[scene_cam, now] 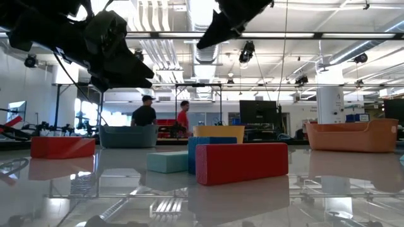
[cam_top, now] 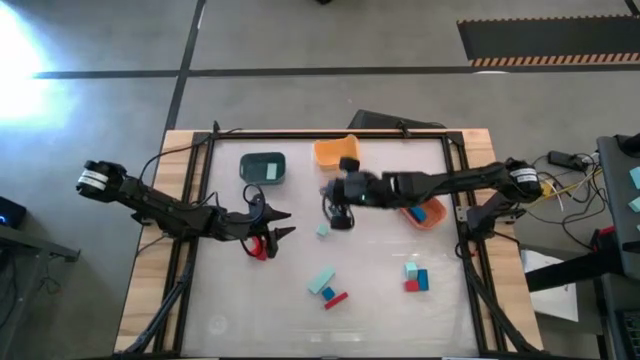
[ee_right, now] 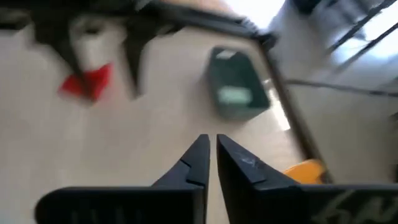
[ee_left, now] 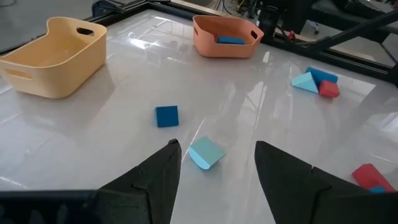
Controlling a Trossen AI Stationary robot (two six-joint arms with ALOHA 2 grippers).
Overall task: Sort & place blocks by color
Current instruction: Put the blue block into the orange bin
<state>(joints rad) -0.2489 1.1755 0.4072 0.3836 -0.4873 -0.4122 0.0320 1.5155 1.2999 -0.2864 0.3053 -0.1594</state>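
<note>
Left hand (cam_top: 278,224) hangs low w/ fingers partly open over the tabletop (cam_top: 380,300), beside a red block (cam_top: 262,247), probably lining up a pick. Mid-table, right hand (cam_top: 340,207) is pinched shut on nothing I can see; blue block (ee_left: 166,116) and mint block (ee_left: 206,152) lie loose nearby, more blocks (cam_top: 417,278) further right, unsorted.

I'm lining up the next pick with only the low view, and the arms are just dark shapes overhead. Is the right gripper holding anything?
Observer: No. The right gripper is shut with nothing between its fingers, over the middle of the table.
Operator: So where's the blue cube?
Observer: The blue cube sits free on the tabletop, close to a mint block but apart from it.
Operator: And the left arm?
Observer: The left gripper is open and empty, pointing toward those two blocks.
</note>
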